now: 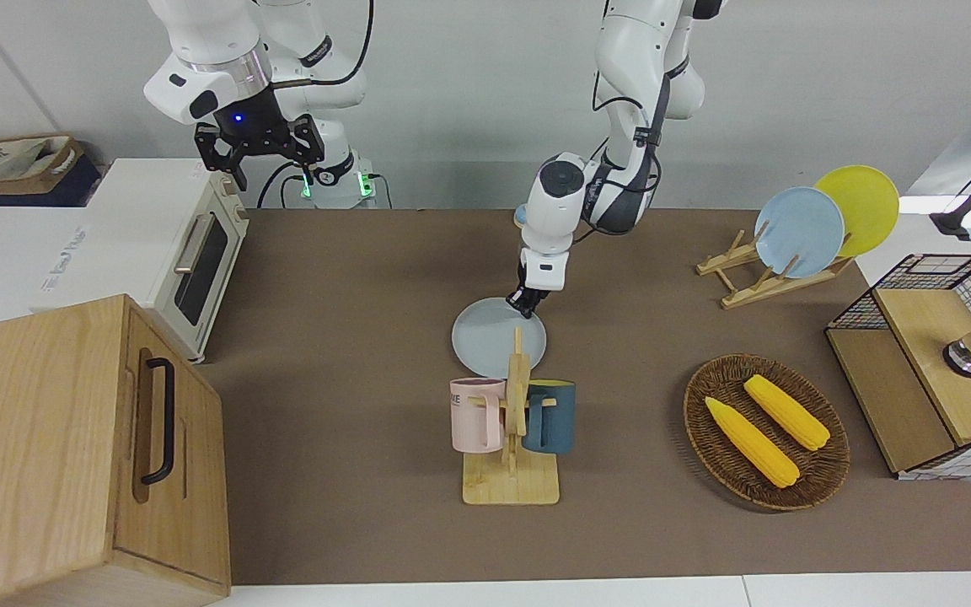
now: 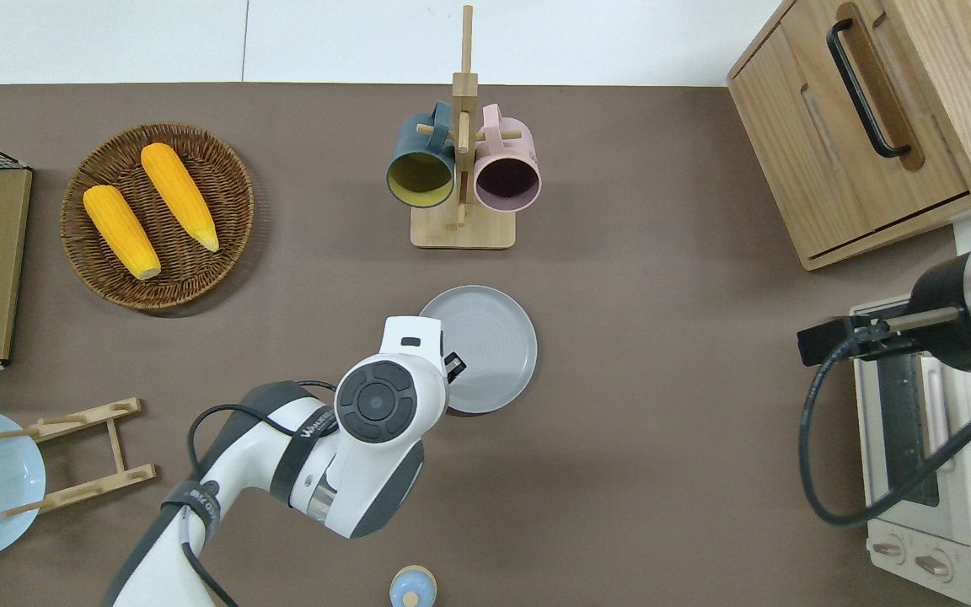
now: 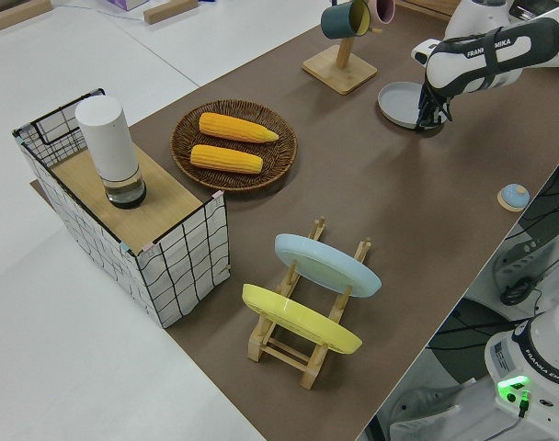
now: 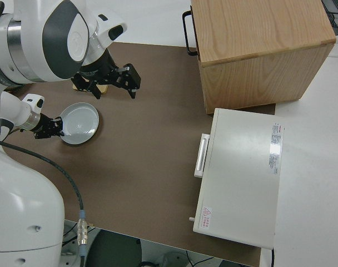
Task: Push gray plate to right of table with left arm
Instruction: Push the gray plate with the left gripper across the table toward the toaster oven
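Progress looks early: the gray plate [image 2: 482, 347] lies flat near the middle of the table [image 2: 662, 472], just nearer to the robots than the mug stand [image 2: 462, 169], and most of the tabletop toward the right arm's end is not yet crossed. The left gripper [image 2: 450, 367] is down at the plate's rim on the edge facing the left arm's end, which suits a sideways shove. It seems to touch the rim, though the wrist hides the contact from above, and its fingers are pressed together. The right gripper [image 1: 258, 145], fingers apart and holding nothing, belongs to the parked right arm.

What is left, judging by this layout, is nearly the whole slide toward the right arm's end of the table. The lane there is open brown surface until the toaster oven [image 2: 924, 455] and the wooden cabinet [image 2: 873, 118] at that end, which would cap how far the plate can go. The mug stand, with its pink mug [image 2: 507, 174] and dark blue mug [image 2: 421, 169], stands close to the plate's edge farther from the robots, so a push that drifts that way could clip its base. The wicker basket [image 2: 233, 211] of corn, the plate rack [image 2: 43, 431] and the small blue knob [image 2: 413, 587] lie off the path.
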